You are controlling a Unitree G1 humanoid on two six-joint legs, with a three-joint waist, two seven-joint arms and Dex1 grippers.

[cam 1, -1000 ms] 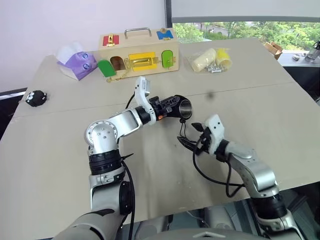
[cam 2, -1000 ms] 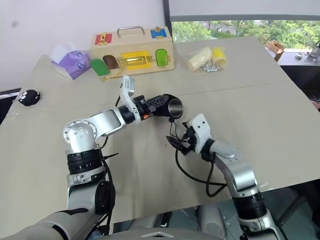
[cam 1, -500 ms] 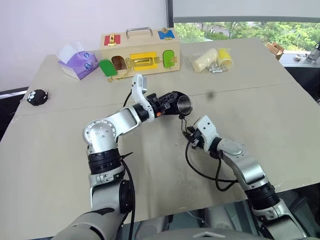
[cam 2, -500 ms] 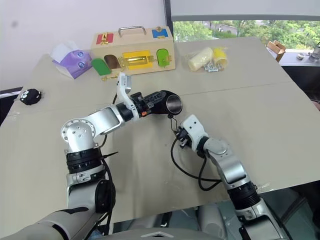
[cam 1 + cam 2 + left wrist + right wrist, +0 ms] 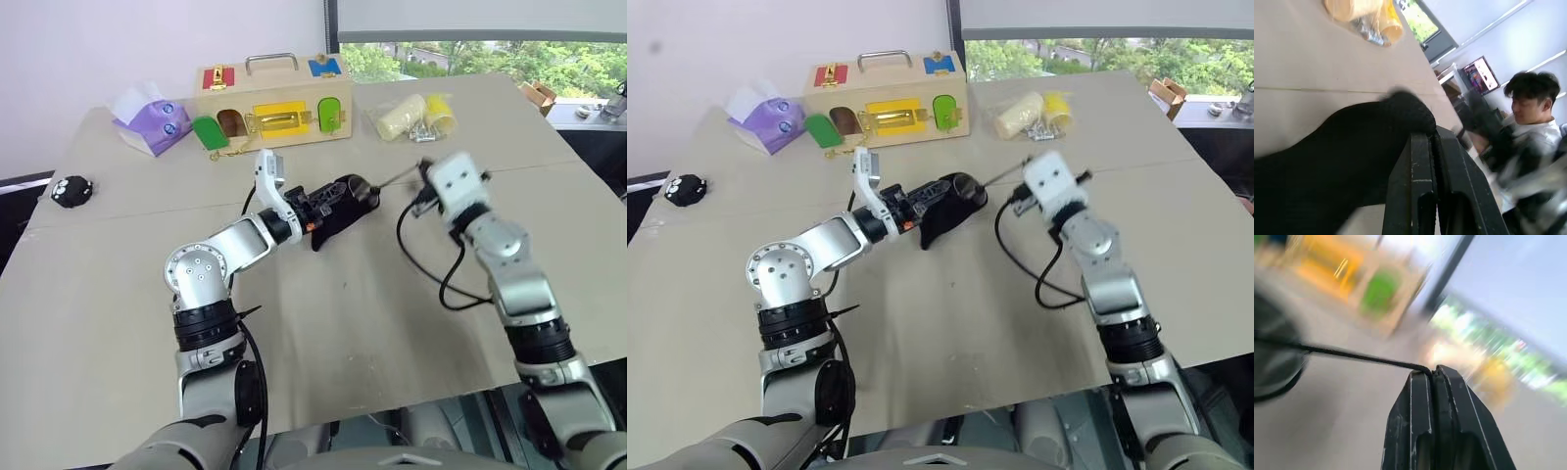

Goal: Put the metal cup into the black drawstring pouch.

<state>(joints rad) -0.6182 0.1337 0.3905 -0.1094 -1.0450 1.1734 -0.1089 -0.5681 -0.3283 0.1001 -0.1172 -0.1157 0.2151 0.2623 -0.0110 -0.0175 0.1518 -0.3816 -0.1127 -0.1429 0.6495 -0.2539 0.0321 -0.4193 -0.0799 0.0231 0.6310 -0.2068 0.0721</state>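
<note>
Soft black drawstring pouch [image 5: 338,208] sags limp from the clamped left tool [image 5: 345,196]; the right tool [image 5: 423,186], closed beside the pouch, pinches its thin slippery cord [image 5: 397,177].

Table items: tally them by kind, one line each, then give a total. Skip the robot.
Wooden latch box: 1
Black pouch: 1
Metal cup: 1
Purple tissue pack: 1
Small black toy: 1
Bag of pale yellow cylinders: 1
Total: 6

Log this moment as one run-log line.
left pincer: shut on black drawstring pouch, held above table | right pincer: shut on pouch cord, pulled taut | metal cup: inside the pouch
</note>
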